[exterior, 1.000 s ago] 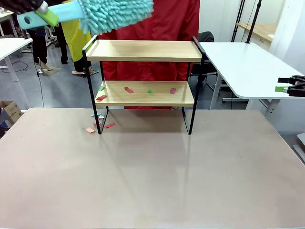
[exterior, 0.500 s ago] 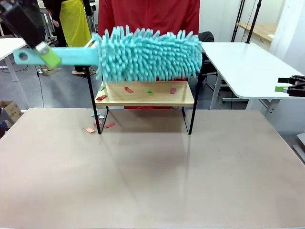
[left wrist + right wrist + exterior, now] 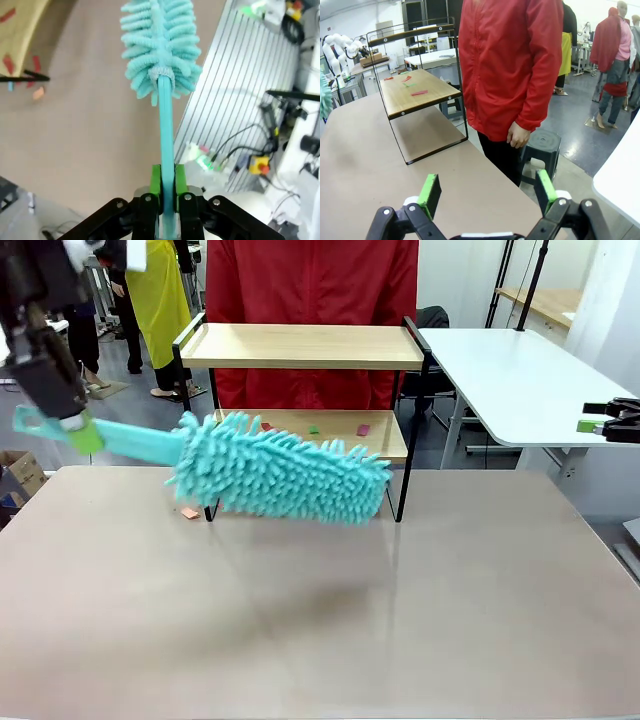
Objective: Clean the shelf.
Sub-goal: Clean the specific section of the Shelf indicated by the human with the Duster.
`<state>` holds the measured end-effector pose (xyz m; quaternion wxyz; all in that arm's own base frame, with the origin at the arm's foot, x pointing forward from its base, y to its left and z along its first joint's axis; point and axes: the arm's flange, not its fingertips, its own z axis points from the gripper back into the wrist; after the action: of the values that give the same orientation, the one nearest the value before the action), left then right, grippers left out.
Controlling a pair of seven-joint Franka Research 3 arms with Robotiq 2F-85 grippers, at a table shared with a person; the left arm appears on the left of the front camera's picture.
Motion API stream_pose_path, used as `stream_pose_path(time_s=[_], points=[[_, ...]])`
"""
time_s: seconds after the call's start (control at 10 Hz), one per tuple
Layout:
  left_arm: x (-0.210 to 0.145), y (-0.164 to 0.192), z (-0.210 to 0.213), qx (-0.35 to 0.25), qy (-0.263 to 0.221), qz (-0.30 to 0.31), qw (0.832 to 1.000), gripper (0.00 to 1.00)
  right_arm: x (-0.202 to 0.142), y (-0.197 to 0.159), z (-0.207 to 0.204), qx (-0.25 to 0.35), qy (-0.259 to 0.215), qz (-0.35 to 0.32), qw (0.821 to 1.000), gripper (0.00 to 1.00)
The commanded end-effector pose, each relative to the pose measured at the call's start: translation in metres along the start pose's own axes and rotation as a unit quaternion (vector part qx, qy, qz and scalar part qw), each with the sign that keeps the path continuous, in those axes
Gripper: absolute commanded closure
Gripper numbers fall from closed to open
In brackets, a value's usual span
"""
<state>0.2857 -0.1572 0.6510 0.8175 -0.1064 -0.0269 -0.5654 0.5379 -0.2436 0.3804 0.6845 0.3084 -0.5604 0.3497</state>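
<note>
The shelf [image 3: 300, 346] stands at the table's far side, two light wooden boards in a black frame. Its top board is bare. Red, green and pink paper scraps [image 3: 314, 429] lie on the lower board. My left gripper [image 3: 76, 428] is shut on the flat teal handle of a fluffy teal duster [image 3: 280, 478], whose head hangs in front of the lower tier, low over the table. In the left wrist view the green pads [image 3: 155, 181] clamp the handle and the duster head [image 3: 160, 45] points away. My right gripper [image 3: 608, 423] is open at the far right, apart from the shelf [image 3: 415, 90].
More scraps [image 3: 189, 512] lie on the beige table [image 3: 320, 620] by the shelf's left foot. A person in a red jacket [image 3: 310, 280] stands behind the shelf. A white table [image 3: 510, 370] stands at the right, and other people stand farther back.
My left arm has swung the duster down from above the top board, past it, to in front of the lower tier near the tabletop. The right gripper has not moved.
</note>
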Motion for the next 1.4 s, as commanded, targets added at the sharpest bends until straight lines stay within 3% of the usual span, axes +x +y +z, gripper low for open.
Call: stream_pose_path(time_s=[0.0,0.2,0.5,0.8,0.9,1.3], points=[[-0.027,0.003,-0.005,0.005,0.05,-0.025,0.998,0.87,0.009,0.001,-0.002,-0.008,0.007,-0.005,1.0,0.0],[-0.052,0.011,-0.01,0.0,0.139,-0.034,0.99,0.87,0.009,0.001,-0.002,-0.008,0.007,-0.005,1.0,0.0],[-0.071,0.031,0.0,0.002,0.189,-0.04,0.981,0.87,0.009,0.001,-0.002,-0.008,0.007,-0.005,1.0,0.0],[-0.067,0.056,0.01,0.029,0.18,-0.022,0.983,0.87,0.009,0.001,-0.002,-0.008,0.007,-0.005,1.0,0.0],[-0.074,0.039,-0.001,0.009,0.193,-0.028,0.981,0.87,0.009,0.001,-0.002,-0.008,0.007,-0.005,1.0,0.0],[-0.074,0.039,-0.001,0.009,0.193,-0.028,0.981,0.87,0.009,0.001,-0.002,-0.008,0.007,-0.005,1.0,0.0]])
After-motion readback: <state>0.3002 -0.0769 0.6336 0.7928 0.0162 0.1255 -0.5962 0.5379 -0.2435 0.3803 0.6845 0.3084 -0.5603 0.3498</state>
